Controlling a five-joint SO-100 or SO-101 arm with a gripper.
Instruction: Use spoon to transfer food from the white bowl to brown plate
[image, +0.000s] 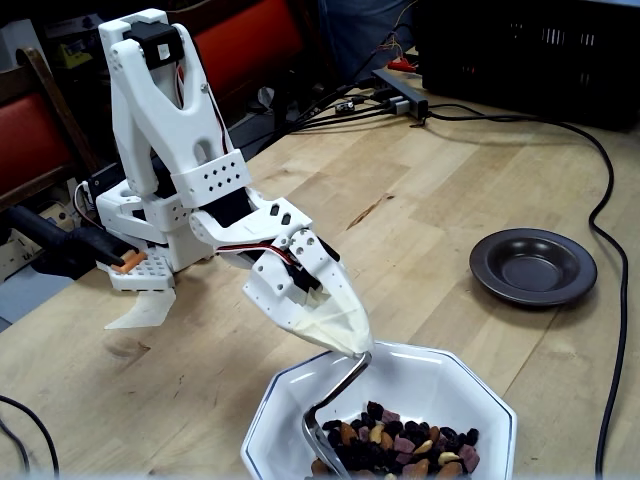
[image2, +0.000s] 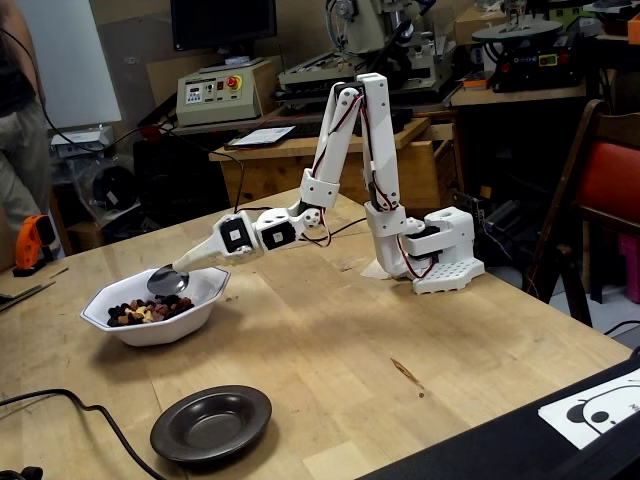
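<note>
My gripper (image: 349, 344) is a whitish cone tip, shut on the thin handle of the silver spoon (image: 337, 392). It reaches down over the far rim of the white bowl (image: 432, 375), an octagonal dish with a blue rim line. The spoon's oval end dips at the left edge of the food (image: 403, 446), a heap of nuts, raisins and pinkish bits. In a fixed view from the side, the spoon (image2: 167, 281) hovers just above the food (image2: 145, 312) inside the white bowl (image2: 165, 326), with my gripper (image2: 197, 263) above the rim. The brown plate (image: 533, 265) (image2: 212, 423) lies empty and apart.
The arm's white base (image: 140, 262) (image2: 440, 262) sits on the wooden table. A black cable (image: 612, 220) runs past the brown plate, and another cable (image2: 70, 402) lies beside it. A power strip (image: 400, 92) and a dark crate (image: 540, 50) stand at the table's far edge.
</note>
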